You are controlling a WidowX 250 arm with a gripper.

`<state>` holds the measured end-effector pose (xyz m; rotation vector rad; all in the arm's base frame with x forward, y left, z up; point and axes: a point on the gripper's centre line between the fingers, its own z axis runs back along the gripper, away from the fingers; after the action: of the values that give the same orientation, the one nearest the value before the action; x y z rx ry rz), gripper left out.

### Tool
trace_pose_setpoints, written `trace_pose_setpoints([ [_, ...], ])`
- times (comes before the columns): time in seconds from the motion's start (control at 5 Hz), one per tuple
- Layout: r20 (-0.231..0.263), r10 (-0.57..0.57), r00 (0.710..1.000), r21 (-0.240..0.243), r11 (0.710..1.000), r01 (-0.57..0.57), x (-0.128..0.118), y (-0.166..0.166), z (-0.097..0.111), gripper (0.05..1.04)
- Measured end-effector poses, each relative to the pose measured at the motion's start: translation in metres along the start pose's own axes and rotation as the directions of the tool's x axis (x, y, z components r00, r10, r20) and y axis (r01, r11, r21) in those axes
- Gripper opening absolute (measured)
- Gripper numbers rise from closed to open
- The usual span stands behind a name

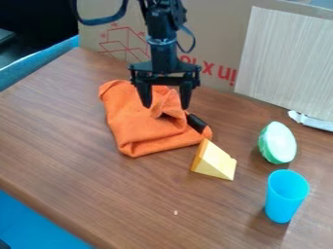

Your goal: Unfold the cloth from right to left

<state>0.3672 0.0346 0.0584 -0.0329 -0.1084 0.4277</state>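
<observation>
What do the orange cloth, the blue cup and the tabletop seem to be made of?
Cloth: matte woven or fleecy fabric, judging by its soft, rounded folds; which fibre, I cannot tell.
Cup: probably plastic, with smooth walls in one even blue.
Tabletop: brown with streaky wood grain and a faint sheen, so wood or a wood-look laminate.

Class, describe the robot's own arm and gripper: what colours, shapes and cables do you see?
The jointed black robot arm has slim, angular segments, with dark blue-grey cables looping out at its sides. The black two-finger gripper has a wide crossbar and narrow, tapering fingers.
</observation>
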Motion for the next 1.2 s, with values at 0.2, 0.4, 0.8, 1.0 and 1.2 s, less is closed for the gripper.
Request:
trace_pose_setpoints([
  [0.2, -0.007, 0.004, 1.0, 0.031, 1.0, -0.004, 0.0, 0.004, -0.008, 0.999],
  [0.4, -0.021, 0.006, 1.0, 0.06, 0.998, -0.004, 0.001, 0.009, -0.018, 0.947],
  [0.8, 0.005, 0.059, 0.998, 0.054, 0.997, -0.059, 0.007, 0.015, -0.018, 0.418],
  [1.0, -0.02, 0.051, 0.999, 0.025, 0.998, -0.051, -0.001, 0.012, -0.014, 0.207],
  [1.2, 0.026, 0.065, 0.998, -0.05, 0.997, -0.064, -0.001, 0.022, 0.027, 0.108],
])
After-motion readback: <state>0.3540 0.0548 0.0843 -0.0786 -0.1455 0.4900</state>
